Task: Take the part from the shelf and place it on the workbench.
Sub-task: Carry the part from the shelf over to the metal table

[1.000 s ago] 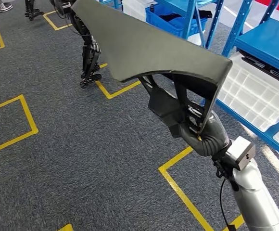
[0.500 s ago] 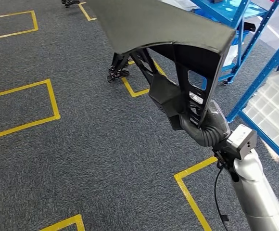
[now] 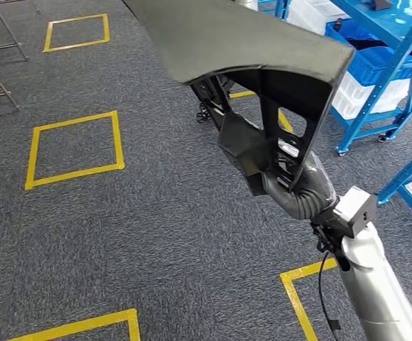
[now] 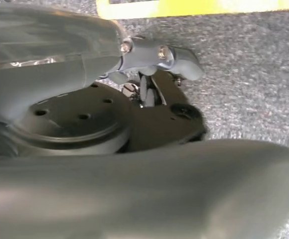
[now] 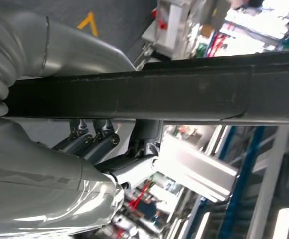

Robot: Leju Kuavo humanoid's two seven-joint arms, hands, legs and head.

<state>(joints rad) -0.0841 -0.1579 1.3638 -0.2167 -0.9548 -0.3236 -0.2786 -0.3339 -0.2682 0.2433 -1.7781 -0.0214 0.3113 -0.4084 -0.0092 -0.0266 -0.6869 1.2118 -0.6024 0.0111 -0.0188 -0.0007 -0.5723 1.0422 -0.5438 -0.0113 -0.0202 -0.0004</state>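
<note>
1. head view: a big dark grey part (image 3: 231, 39), wing-shaped with a flat top and a ribbed underside with cut-outs, is held up in the air over the floor by the right hand (image 3: 292, 181). the hand is wrapped around the part's lower bracket at its near right end, so it's gripping the part. the silver right arm (image 3: 375, 298) comes in from the lower right, with a small silver box at the wrist and a thin black cable hanging beside it.

2. head view, the surroundings: grey carpet (image 3: 139, 234) is marked with yellow tape squares (image 3: 75, 145). blue shelving (image 3: 391, 78) is seen at the upper right, with a blue bin (image 3: 364, 53) and white crates (image 3: 356, 96) on its low levels. a metal frame is seen at the upper left edge. a dark legged stand is partly hidden behind the part.

3. left wrist view: the left hand (image 4: 150, 69) is seen close up and blurred above the carpet, with a yellow tape line (image 4: 196, 7) at the edge. a grey thumb (image 4: 173, 55) is stretched out and darker fingers are tucked behind it. nothing is seen in the hand, but whether the fingers are spread or curled can't be told.

4. right wrist view: the part's long dark edge (image 5: 154, 92) is run across the picture, clamped between the grey ribbed cover and the darker fingers (image 5: 94, 137). blue shelf posts and bright clutter are blurred behind it.
</note>
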